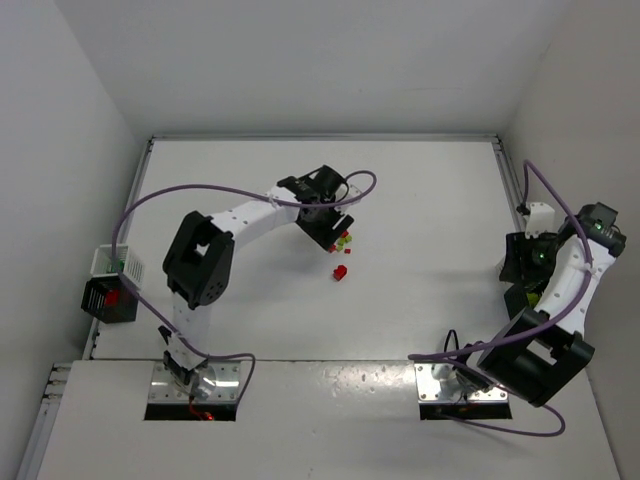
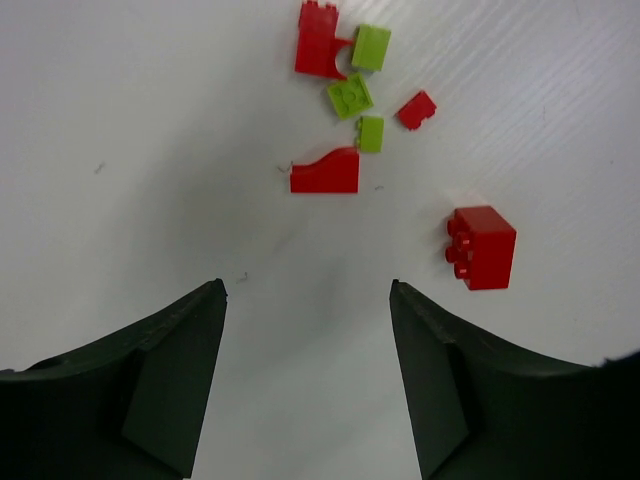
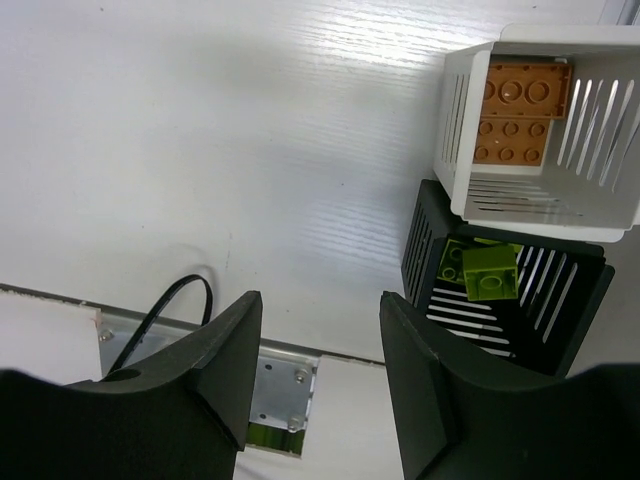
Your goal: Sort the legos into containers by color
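While left jaws stand apart, legos (image 2: 335,178) lie beyond tips.

**Top view.** Illumination is bright, even and diffuse, coming from above. The white table top (image 1: 420,220) and the side walls read nearly uniform. Shadows under both arms are faint and soft-edged.

**Left wrist view.** A broad, soft grey shadow lies on the table beyond the left gripper (image 2: 305,287), left of centre, and the far right is brightest. The red and lime plastic bricks (image 2: 350,97) are sharp. The dark fingers (image 2: 150,390) are underexposed.

**Right wrist view.** A glare band crosses the far table surface. The white slatted bin (image 3: 545,205) is close to overexposure, while the black slatted bin (image 3: 418,245) keeps its detail. The right gripper (image 3: 320,296) shows as a near-featureless black mass.
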You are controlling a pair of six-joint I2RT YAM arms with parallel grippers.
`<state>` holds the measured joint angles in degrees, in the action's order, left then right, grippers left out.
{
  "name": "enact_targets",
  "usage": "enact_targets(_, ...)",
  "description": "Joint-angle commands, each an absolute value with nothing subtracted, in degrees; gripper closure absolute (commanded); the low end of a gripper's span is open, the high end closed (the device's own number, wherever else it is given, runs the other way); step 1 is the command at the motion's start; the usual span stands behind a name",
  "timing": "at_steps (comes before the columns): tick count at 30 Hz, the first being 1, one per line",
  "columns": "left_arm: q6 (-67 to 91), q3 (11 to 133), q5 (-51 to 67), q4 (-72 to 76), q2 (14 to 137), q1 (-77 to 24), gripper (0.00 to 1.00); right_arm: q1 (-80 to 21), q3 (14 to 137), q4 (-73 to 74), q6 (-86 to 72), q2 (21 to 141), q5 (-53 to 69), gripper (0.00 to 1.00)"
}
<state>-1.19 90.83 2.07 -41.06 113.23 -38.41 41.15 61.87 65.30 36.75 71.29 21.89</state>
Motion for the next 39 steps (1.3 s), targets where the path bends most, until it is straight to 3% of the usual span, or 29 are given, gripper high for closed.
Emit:
enact_targets(1,-0.4,96.4,1.7,-39.6,116.4,-38.9,0.28,41.0,62.3,65.9,38.4,71.0,24.6,0.49)
enact_targets(27,0.1,102.7,2.7,-39.0,127.3,-40.0,0.29,41.0,61.7,65.4,38.4,73.2,24.1,0.5)
enact_targets(34,0.1,102.2,2.2,-39.0,127.3,-40.0,0.39,41.0,62.2,65.4,37.9,74.3,24.1,0.5)
enact_targets(39,0.1,101.6,1.7,-39.0,127.3,-40.0,0.57,41.0,62.2,65.4,37.9,74.8,24.6,0.5)
